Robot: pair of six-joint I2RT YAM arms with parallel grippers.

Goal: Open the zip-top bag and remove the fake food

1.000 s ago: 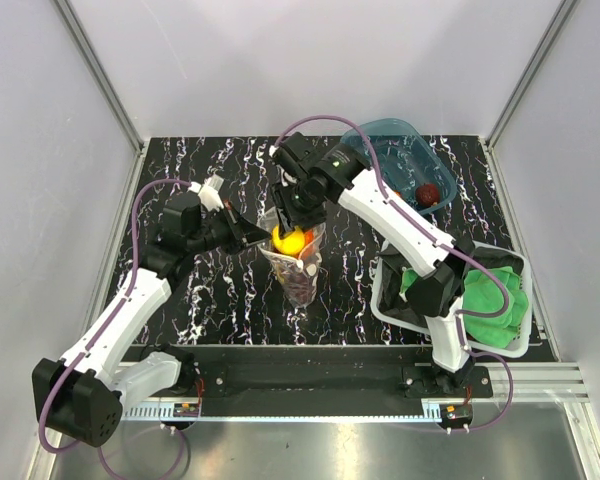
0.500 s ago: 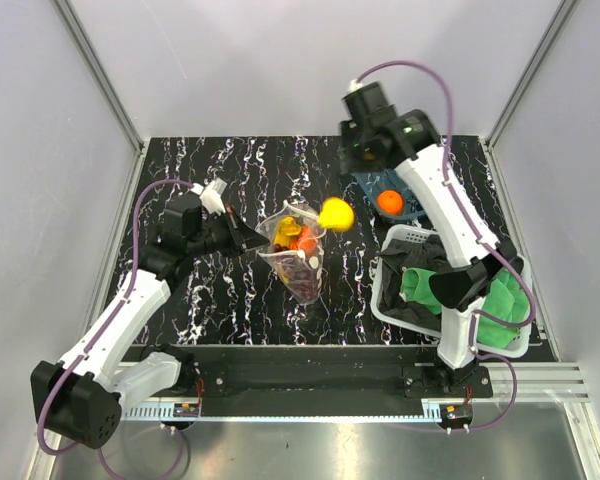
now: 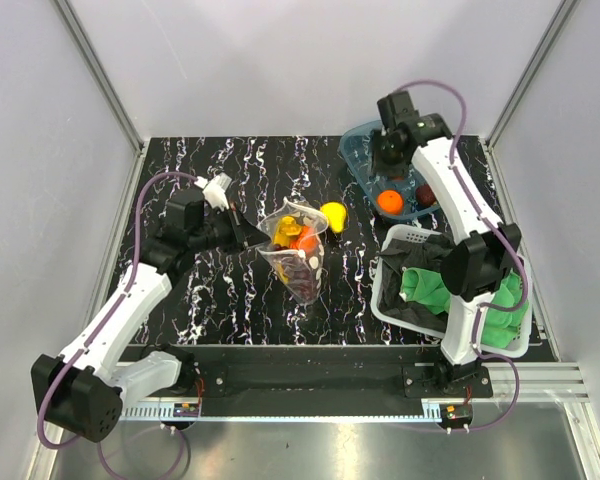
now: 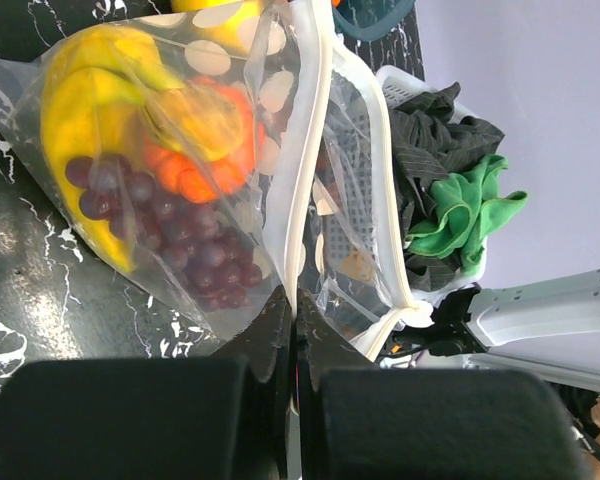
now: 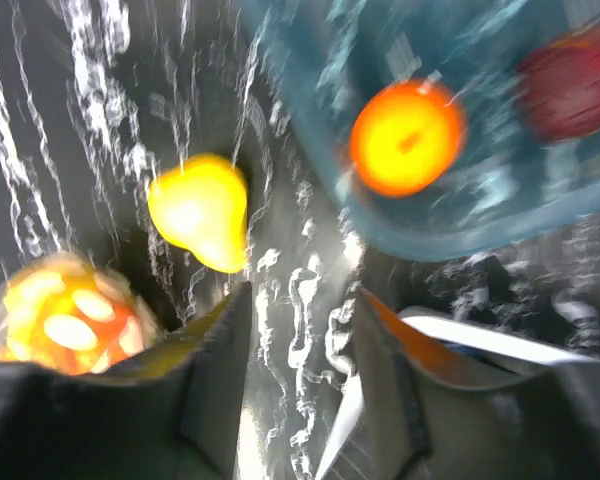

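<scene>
The clear dotted zip-top bag (image 3: pixel 296 252) lies at mid table, mouth open. In the left wrist view the bag (image 4: pixel 195 215) holds a yellow banana bunch (image 4: pixel 75 110), orange fruits (image 4: pixel 215 165) and a grape cluster (image 4: pixel 165 225). My left gripper (image 3: pixel 248 237) is shut on the bag's white zip rim (image 4: pixel 298 240). A yellow fruit (image 3: pixel 332 215) lies on the table just right of the bag; it also shows in the right wrist view (image 5: pixel 202 208). My right gripper (image 3: pixel 385 165) is open and empty above the blue tub, fingers (image 5: pixel 205 380) blurred.
The translucent blue tub (image 3: pixel 365 145) at the back right holds an orange fruit (image 3: pixel 388 202) and a dark red fruit (image 3: pixel 427 193). A white basket (image 3: pixel 390 300) with green and dark cloths stands at the front right. Walls close off the table's sides.
My right gripper left the bag and swung right to the tub. The yellow fruit now lies on the table beside the bag, and an orange fruit is in the tub. The left arm held still.
</scene>
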